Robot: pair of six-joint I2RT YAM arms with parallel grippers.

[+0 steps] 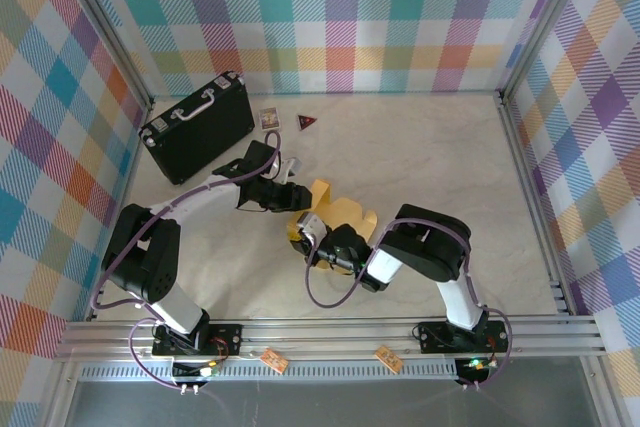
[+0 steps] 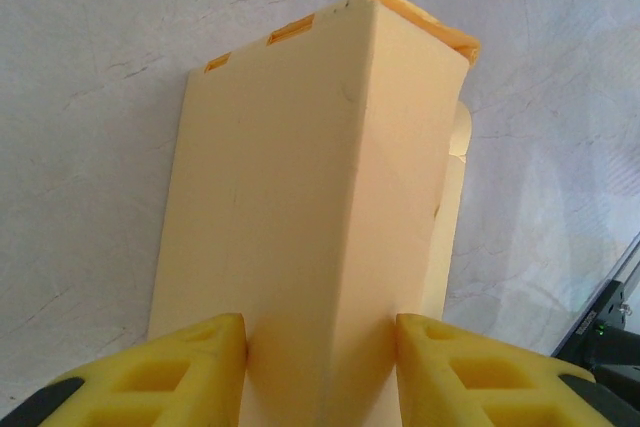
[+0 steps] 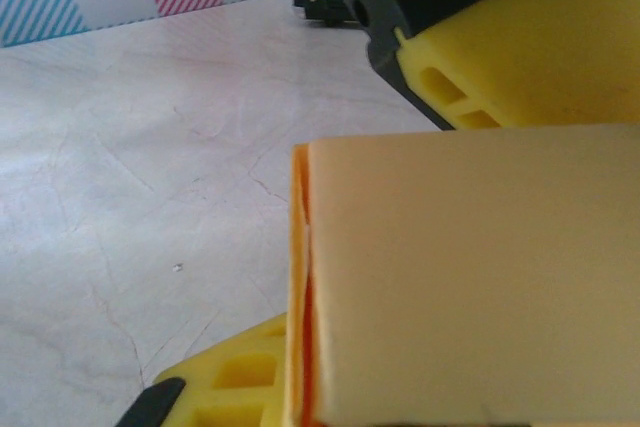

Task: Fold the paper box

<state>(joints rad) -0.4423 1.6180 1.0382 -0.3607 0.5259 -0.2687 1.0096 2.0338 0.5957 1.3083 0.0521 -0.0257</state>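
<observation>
My left fingers [image 2: 175,372] sit either side of the paper box [image 2: 300,207], part-closed and gripping its upright wall. My right fingers [image 3: 225,382] are pinched tight on a doubled edge of the same box. It's mid-table [image 1: 430,157], half formed, between my left gripper [image 1: 292,196] and right gripper [image 1: 308,237]. The risk, I reckon: with two grips this close, an uneven pull creases the thin card off its fold line or slides it free. Squeeze harder and that wall buckles. My own wrists crowd each other, so there's little room to swing a flap. The black case [image 1: 197,127], small card [image 1: 268,119] and red triangle [image 1: 306,122] lie well apart at the back, no bother.
</observation>
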